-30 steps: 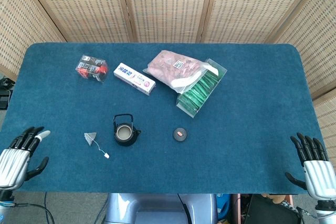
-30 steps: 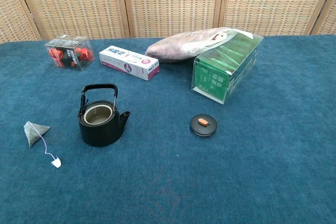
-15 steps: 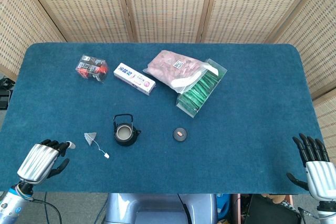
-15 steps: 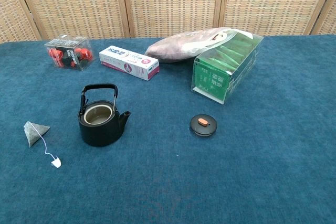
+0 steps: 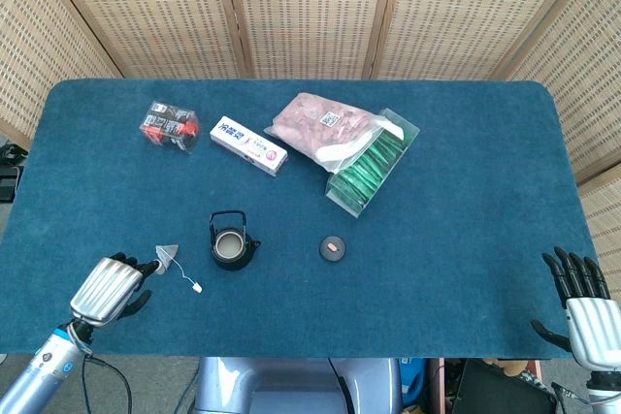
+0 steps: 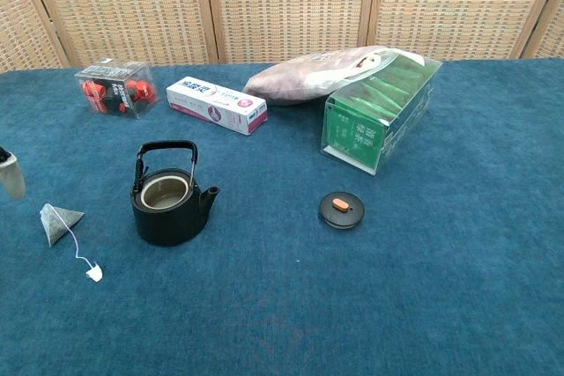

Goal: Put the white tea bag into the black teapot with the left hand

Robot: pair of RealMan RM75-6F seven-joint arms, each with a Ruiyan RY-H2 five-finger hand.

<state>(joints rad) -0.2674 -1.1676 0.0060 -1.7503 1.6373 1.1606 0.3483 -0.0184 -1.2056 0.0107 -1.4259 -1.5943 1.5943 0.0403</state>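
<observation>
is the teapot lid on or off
Off. The black teapot stands upright with its mouth open, and its lid lies apart on the table to its right.

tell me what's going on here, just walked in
The robot's left hand is low over the near left part of the blue table, right beside the white tea bag, which lies flat with its string and tag trailing. No grip on it is visible. The black teapot stands open just to the right, its lid set apart on the table. The right hand rests open at the near right corner, holding nothing.
</observation>
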